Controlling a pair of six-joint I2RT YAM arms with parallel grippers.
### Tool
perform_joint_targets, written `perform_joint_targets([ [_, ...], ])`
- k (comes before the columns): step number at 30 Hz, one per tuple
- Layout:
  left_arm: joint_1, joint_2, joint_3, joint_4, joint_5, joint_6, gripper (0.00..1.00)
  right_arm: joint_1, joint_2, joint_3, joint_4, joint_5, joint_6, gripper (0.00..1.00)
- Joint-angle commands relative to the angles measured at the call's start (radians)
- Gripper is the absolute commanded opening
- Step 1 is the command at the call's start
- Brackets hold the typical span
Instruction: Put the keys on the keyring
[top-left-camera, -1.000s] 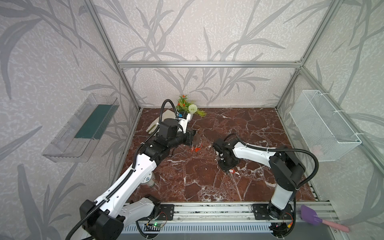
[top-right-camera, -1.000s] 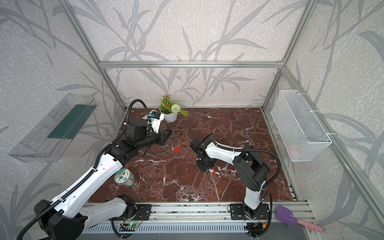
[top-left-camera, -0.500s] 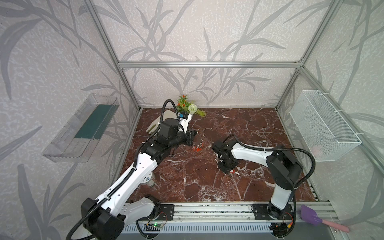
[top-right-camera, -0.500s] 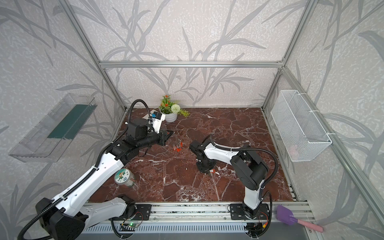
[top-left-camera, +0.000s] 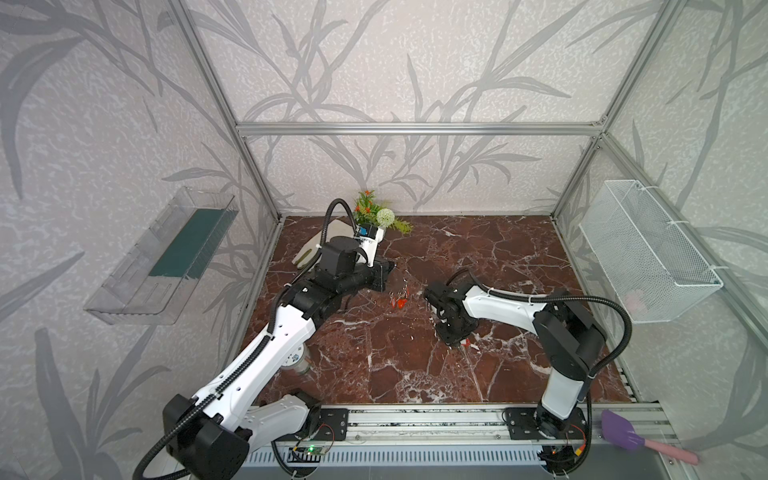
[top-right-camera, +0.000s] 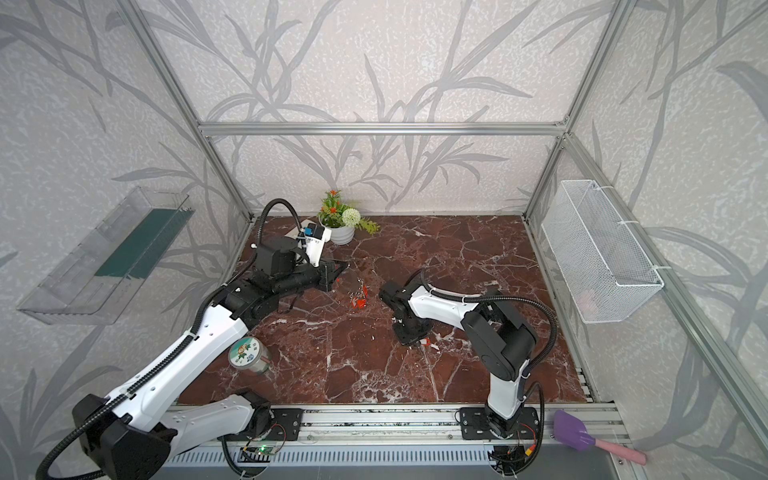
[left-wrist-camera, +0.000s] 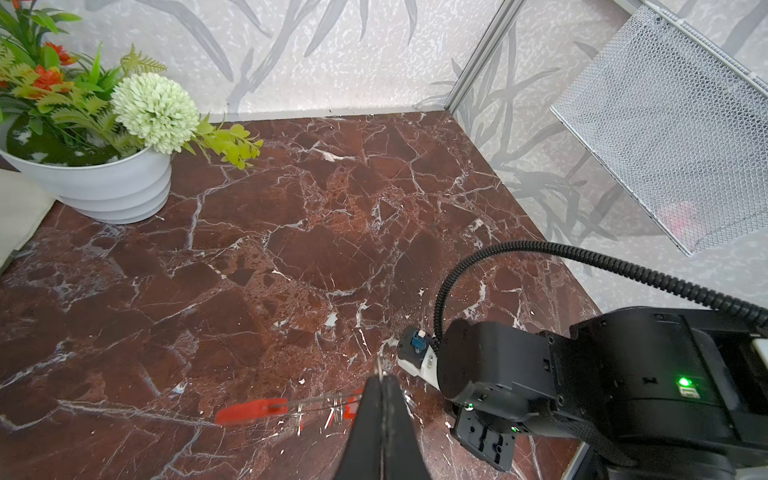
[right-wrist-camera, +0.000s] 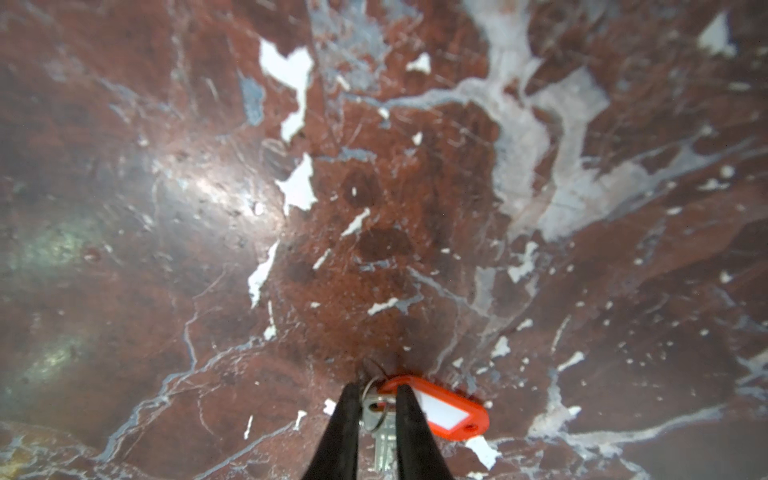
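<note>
Right wrist view, right tool (right-wrist-camera: 377, 395) flanking a key (right-wrist-camera: 384, 440), grip unclear, left tool (left-wrist-camera: 381, 380) clamped on keyring (left-wrist-camera: 251, 411)

Glossy marble-look tabletop (right-wrist-camera: 374, 166); shiny metal key (right-wrist-camera: 383, 449) w/ smooth plastic tag (right-wrist-camera: 436, 409).

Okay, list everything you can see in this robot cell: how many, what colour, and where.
keyring: one, grey wire with red sleeve, raised over the table middle.
hanging keys: number unclear, red tags, on the keyring.
loose key: one, silver with red-orange tag, lying right of middle.
flower pot: one, white, back.
glove: one, off-white, back left.
jar: one, green-and-white lid, front left.
shelf: one, clear, left wall.
mesh basket: one, white, right wall.
spatula: one, purple with pink handle, front right.
left hand: one, black, shut on keyring.
right hand: one, black, fingers either side of loose key.
</note>
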Motion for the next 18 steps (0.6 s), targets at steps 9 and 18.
perform_joint_targets([
  [9, 0.006, -0.003, 0.008, 0.017, 0.014, 0.003, 0.0, -0.008, -0.032, -0.017, -0.023, 0.005, 0.011, 0.13],
  [18, 0.006, -0.005, 0.006, 0.019, 0.016, 0.0, 0.0, -0.013, -0.051, -0.022, -0.028, 0.012, 0.014, 0.07],
])
